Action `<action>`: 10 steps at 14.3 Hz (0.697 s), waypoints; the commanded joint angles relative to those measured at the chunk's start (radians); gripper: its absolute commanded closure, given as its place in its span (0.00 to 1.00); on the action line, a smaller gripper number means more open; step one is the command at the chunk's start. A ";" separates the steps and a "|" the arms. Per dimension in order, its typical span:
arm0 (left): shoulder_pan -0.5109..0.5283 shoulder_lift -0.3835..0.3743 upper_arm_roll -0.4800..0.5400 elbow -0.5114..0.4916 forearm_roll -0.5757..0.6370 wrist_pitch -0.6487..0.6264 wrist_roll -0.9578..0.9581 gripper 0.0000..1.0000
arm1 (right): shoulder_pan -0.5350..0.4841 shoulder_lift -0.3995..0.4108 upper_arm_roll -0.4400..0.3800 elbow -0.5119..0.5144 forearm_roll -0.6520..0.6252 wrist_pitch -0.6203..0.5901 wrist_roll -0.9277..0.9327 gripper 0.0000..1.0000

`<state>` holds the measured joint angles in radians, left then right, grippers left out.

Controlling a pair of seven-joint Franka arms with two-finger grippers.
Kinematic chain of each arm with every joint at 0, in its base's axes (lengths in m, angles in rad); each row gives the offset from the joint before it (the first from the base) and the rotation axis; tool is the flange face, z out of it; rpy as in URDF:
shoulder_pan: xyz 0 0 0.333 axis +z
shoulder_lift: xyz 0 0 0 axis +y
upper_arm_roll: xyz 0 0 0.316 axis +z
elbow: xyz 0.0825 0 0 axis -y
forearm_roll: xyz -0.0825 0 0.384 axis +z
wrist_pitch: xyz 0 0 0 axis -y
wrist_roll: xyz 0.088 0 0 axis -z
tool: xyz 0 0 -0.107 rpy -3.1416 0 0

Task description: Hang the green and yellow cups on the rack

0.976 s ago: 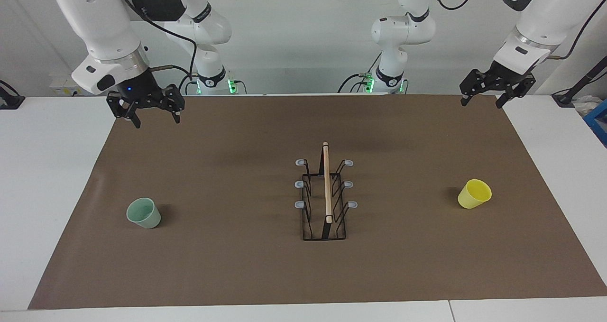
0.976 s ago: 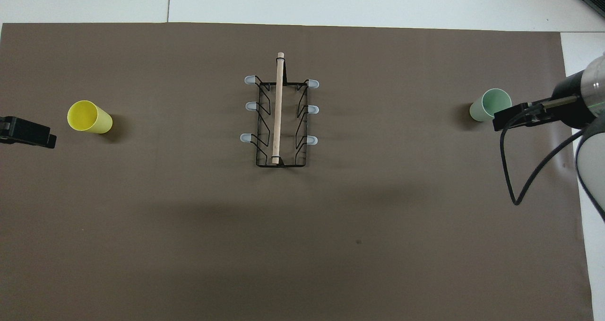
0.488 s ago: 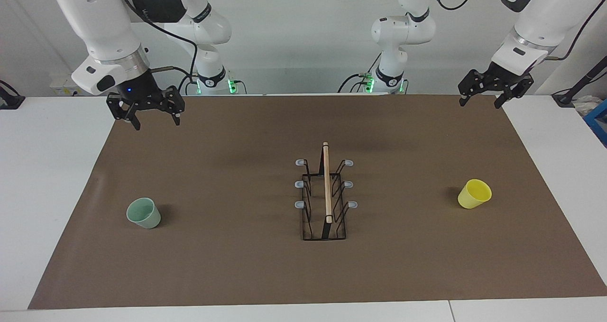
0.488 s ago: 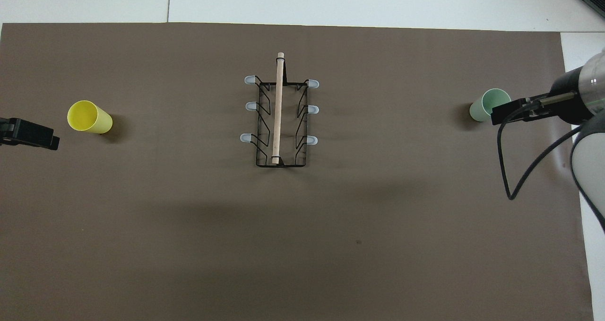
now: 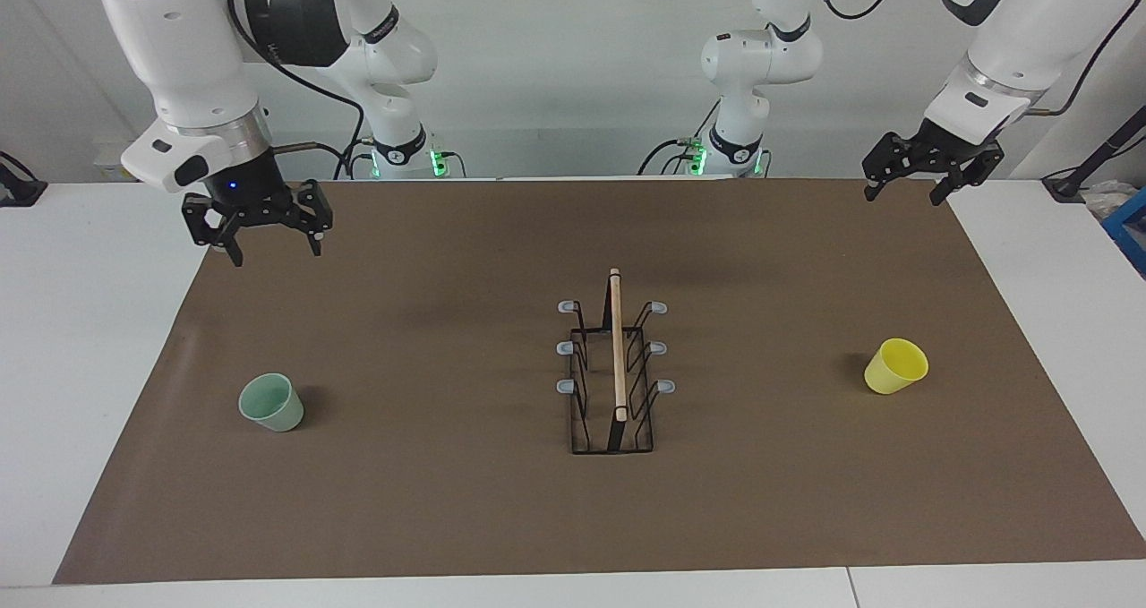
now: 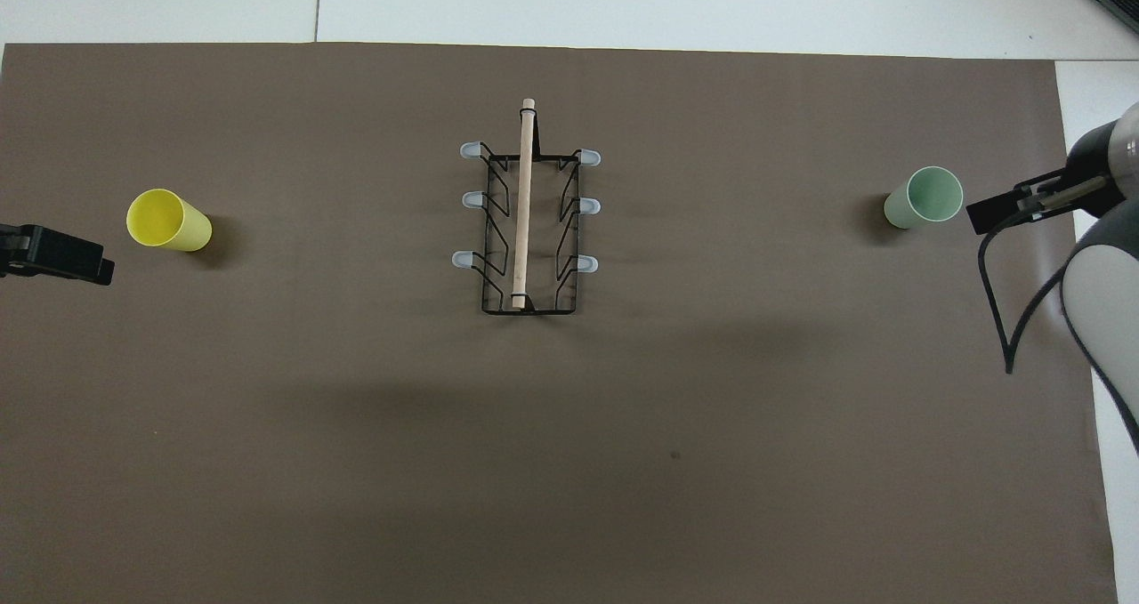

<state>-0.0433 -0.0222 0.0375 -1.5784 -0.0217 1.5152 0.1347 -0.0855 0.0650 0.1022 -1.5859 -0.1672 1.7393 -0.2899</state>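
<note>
No text, label, brand, number or sign can be read anywhere in either view.

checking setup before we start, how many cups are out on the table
2. The green cup stands on the brown mat toward the right arm's end of the table; the yellow cup stands toward the left arm's end. The rack stands between them, its prongs bare. None looks hidden.
</note>
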 commanded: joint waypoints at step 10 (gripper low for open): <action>-0.006 0.247 0.160 0.175 -0.223 0.016 -0.369 0.00 | 0.043 -0.083 0.019 -0.115 -0.326 -0.116 -0.716 0.00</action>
<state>-0.0431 0.1506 0.1444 -1.4871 -0.1683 1.5386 -0.1147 -0.0410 0.0393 0.1157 -1.6186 -0.4138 1.6161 -0.8910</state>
